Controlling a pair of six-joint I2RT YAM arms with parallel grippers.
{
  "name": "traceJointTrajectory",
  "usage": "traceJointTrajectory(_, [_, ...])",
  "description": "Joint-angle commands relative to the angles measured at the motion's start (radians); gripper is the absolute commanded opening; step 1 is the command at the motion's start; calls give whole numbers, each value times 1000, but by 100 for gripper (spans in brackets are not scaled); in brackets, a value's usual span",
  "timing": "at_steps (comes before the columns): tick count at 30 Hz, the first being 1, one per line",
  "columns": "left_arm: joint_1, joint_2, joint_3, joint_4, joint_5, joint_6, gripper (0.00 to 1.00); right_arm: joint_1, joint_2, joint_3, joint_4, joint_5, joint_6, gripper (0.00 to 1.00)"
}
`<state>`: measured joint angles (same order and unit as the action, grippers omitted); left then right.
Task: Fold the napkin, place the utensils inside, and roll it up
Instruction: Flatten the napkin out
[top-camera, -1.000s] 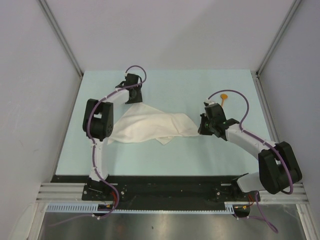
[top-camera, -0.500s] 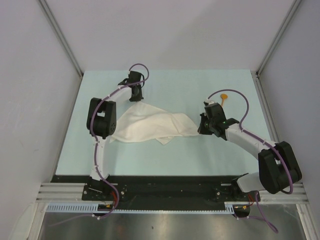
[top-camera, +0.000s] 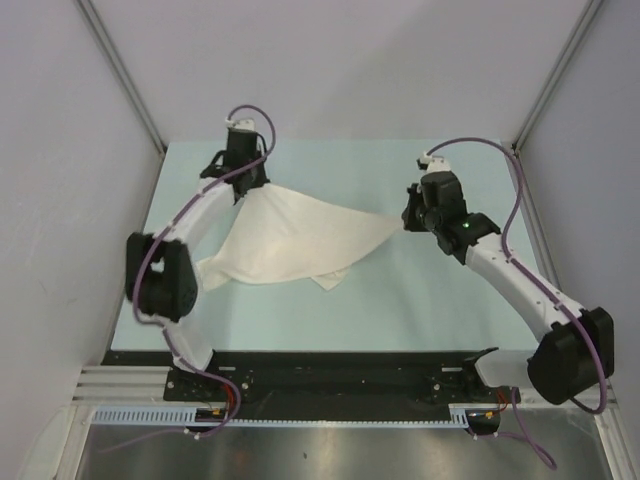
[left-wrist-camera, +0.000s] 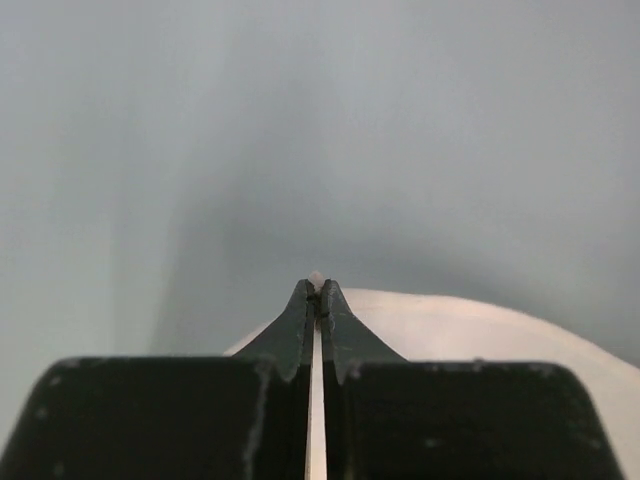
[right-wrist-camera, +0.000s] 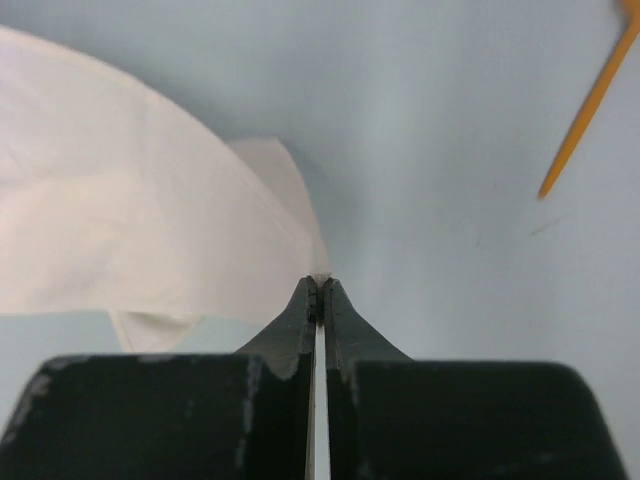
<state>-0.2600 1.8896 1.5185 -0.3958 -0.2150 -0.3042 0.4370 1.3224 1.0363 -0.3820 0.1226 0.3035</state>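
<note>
The cream-white napkin (top-camera: 290, 240) hangs stretched between both grippers above the pale table, and its lower folds rest on the surface. My left gripper (top-camera: 247, 188) is shut on the napkin's back-left corner; a bit of cloth pokes out past the tips of the left gripper (left-wrist-camera: 317, 287), with the napkin (left-wrist-camera: 480, 330) trailing behind. My right gripper (top-camera: 405, 220) is shut on the right corner. In the right wrist view the right gripper (right-wrist-camera: 318, 287) pinches the napkin (right-wrist-camera: 130, 230) at its tip. Only the spoon's thin orange handle (right-wrist-camera: 585, 110) shows there. From above, the right wrist hides the spoon.
The pale blue-green table (top-camera: 430, 300) is boxed in by grey walls with aluminium posts at the back corners (top-camera: 155, 140). A black strip (top-camera: 340, 362) runs along the near edge where the arm bases stand.
The left gripper has closed on the napkin's corner and moved back and left. The right gripper has lifted its corner toward the back, pulling the cloth taut and covering the spoon from above.
</note>
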Motion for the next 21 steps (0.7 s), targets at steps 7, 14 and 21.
traceJointTrajectory(7, [-1, -764, -159, 210, -147, 68, 0, 71, -288, 271, 61, 182, -207, 0])
traceJointTrajectory(14, [-1, -1098, -133, 164, -211, 137, 0, 176, -425, 393, 113, 203, -346, 0])
traceJointTrajectory(21, [-1, -1189, 18, 14, -216, 160, 0, 210, -459, 560, 83, 149, -366, 0])
